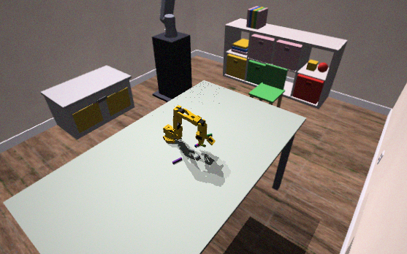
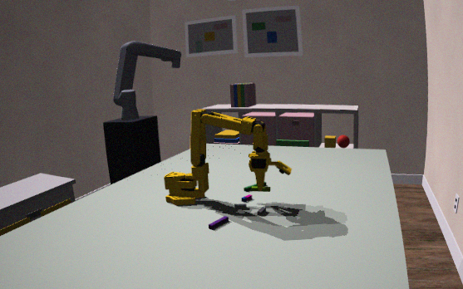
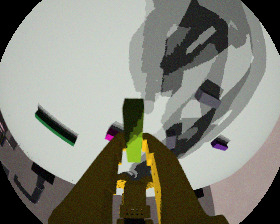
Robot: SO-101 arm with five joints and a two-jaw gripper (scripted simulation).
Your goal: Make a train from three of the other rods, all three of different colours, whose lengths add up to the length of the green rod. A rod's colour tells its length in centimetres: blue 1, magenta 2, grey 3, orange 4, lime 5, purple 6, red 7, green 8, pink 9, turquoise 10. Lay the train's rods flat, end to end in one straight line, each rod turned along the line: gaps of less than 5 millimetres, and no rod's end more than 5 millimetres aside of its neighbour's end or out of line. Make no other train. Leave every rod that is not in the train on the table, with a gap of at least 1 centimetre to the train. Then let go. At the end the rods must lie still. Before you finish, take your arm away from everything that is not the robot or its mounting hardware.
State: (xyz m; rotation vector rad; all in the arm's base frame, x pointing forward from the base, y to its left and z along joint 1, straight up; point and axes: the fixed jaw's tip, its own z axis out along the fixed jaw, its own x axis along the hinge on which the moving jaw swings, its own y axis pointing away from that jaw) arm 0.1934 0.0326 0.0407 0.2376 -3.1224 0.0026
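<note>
My gripper (image 1: 201, 144) (image 2: 260, 188) (image 3: 134, 151) is shut on the lime rod (image 1: 204, 146) (image 2: 267, 188) (image 3: 134, 141), held a little above the table. The green rod (image 1: 210, 135) (image 2: 248, 188) (image 3: 56, 129) lies behind it, partly hidden in the top and exterior views. A magenta rod (image 2: 248, 197) (image 3: 110, 136) and a blue rod (image 2: 243, 199) lie end to end near the gripper; any small gap cannot be told. Two grey rods lie in the arm's shadow, one larger (image 3: 208, 98) and one (image 3: 171, 138) nearer the gripper. The purple rod (image 1: 177, 160) (image 2: 219, 222) (image 3: 220, 145) lies apart, towards the exterior camera.
The pale table (image 1: 123, 182) (image 2: 140, 257) carries the arm's yellow base (image 1: 169, 134) (image 2: 179, 188). The arm's dark shadow covers the table around the grey rods. A green chair (image 1: 267, 92) stands beyond the table's far edge.
</note>
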